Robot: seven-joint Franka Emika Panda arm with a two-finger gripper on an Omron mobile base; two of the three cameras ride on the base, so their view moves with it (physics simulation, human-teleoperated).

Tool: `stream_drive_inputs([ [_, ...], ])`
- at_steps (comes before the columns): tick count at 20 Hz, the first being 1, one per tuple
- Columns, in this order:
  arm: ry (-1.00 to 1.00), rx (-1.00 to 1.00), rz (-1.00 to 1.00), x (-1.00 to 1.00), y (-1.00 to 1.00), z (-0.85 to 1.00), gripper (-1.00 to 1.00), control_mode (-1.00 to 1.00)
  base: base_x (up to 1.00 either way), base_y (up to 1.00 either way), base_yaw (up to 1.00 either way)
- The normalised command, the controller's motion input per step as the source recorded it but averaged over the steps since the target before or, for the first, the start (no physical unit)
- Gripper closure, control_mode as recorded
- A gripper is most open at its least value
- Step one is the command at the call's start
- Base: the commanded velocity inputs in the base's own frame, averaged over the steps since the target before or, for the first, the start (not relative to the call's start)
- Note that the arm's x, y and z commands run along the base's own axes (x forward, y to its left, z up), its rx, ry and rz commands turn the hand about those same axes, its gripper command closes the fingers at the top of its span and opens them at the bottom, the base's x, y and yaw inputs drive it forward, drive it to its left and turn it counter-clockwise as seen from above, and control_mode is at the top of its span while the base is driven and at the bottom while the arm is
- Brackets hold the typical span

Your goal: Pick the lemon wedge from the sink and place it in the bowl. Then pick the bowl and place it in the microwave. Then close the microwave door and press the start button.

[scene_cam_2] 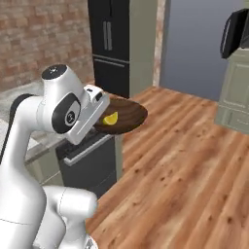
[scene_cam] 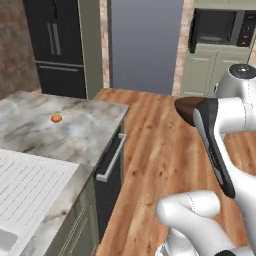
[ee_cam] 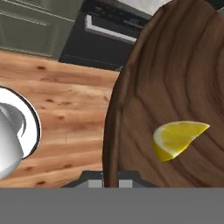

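Claw: my gripper [ee_cam: 111, 183] is pinched narrow on the rim of the bowl [scene_cam_2: 127, 115], one finger inside the wall and one outside, as far as the hand view lets me judge

Bowl: I've got it up in the air beside the arm, out over the wood floor [scene_cam_2: 185, 165], well clear of the counter

Lemon wedge [ee_cam: 177, 139]: sitting loose inside the bowl, down on the inner slope near the gripped side

Handling, bowl: looks stiff and light, wood-like; held by one edge only, so I reckon it wants to pivot about the fingers. The rim is the only place to hold it

Handling, lemon: small, probably slick, nothing pinning it. If I tip the bowl it will likely slide or hop out, so I want it kept level

Microwave [scene_cam: 220, 27]: far across the room, set high in pale green cabinets, door [scene_cam_2: 232, 33] swung open

Surface: marble counter [scene_cam: 85, 130] on my left with a small orange thing [scene_cam: 56, 118] on it, and the sink [scene_cam: 25, 190] with its ribbed drainboard nearer the base

Room: brick walls, a black fridge [scene_cam: 55, 45], open floor between me and the microwave; I judge a long carry ahead
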Motion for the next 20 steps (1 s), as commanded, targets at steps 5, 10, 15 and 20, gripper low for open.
stream_drive_inputs([
  [5,0.00,0.00,0.00,0.00,0.00,0.00,1.00,1.00,-0.24,0.00,-0.78],
  [10,0.00,0.00,0.00,0.00,0.00,0.00,1.00,1.00,0.10,-0.03,-0.47],
  [15,0.00,0.00,0.00,0.00,0.00,0.00,1.00,1.00,0.95,-0.09,0.01],
  [20,0.00,0.00,0.00,0.00,0.00,0.00,1.00,1.00,1.00,0.00,0.04],
])
